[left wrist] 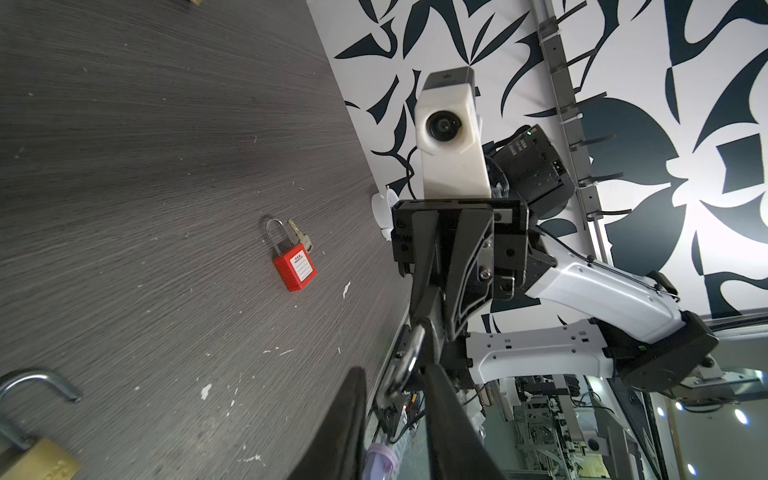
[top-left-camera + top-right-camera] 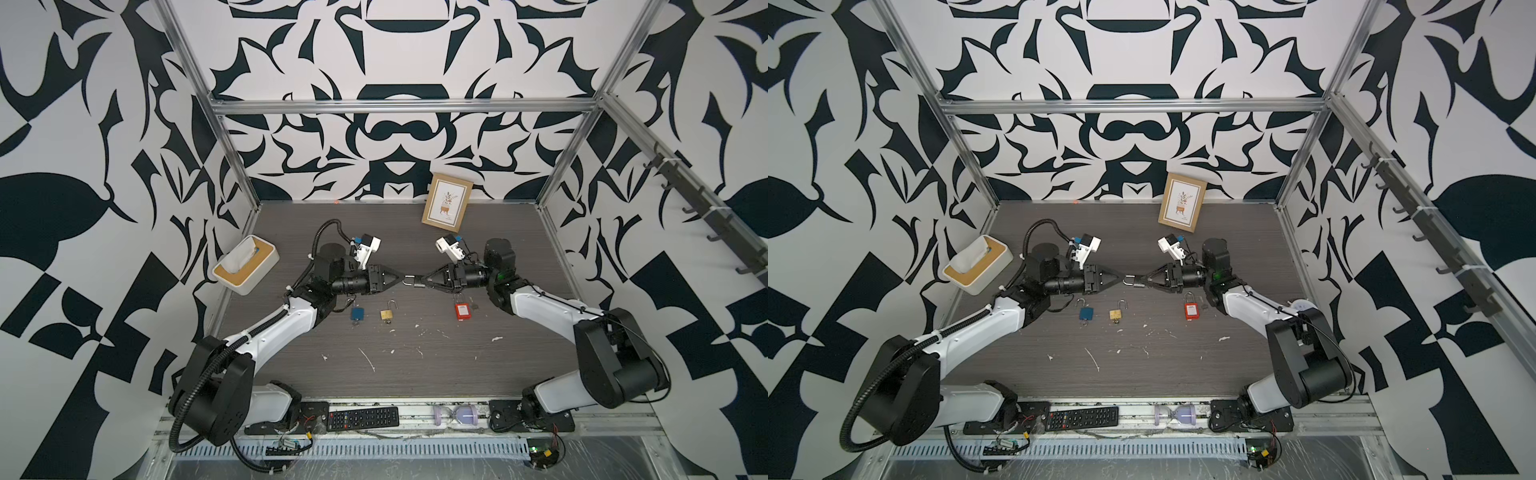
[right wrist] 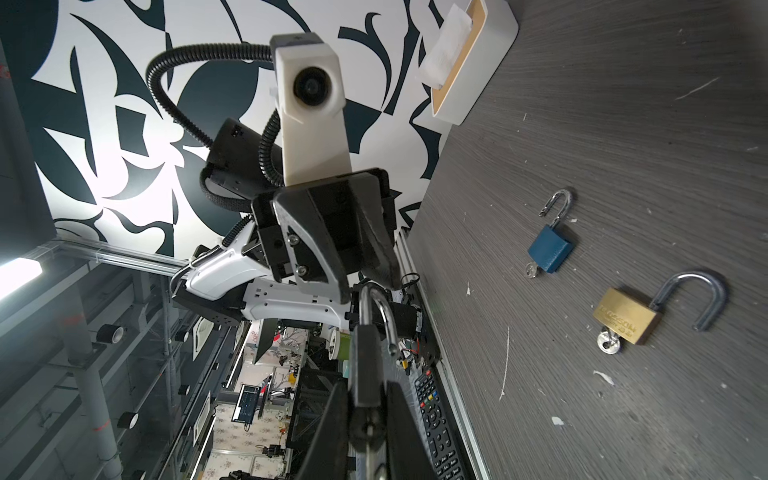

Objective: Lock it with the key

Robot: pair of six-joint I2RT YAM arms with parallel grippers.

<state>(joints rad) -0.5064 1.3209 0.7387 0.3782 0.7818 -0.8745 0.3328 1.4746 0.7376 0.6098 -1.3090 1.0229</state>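
Frame centre, mid-air: my right gripper (image 2: 421, 283) clamps padlock (image 3: 365, 374) body; my left gripper (image 2: 401, 277) narrow round shackle (image 3: 376, 305) (contact unclear). Judge it dense, rigid, slick; grip body flats.

brass padlock (image 1: 38, 460) — edge-cropped, key (image 1: 300, 237) half-hidden

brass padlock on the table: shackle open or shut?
Open. The brass padlock shows its shackle swung out, free end clear of the body; key in its base.
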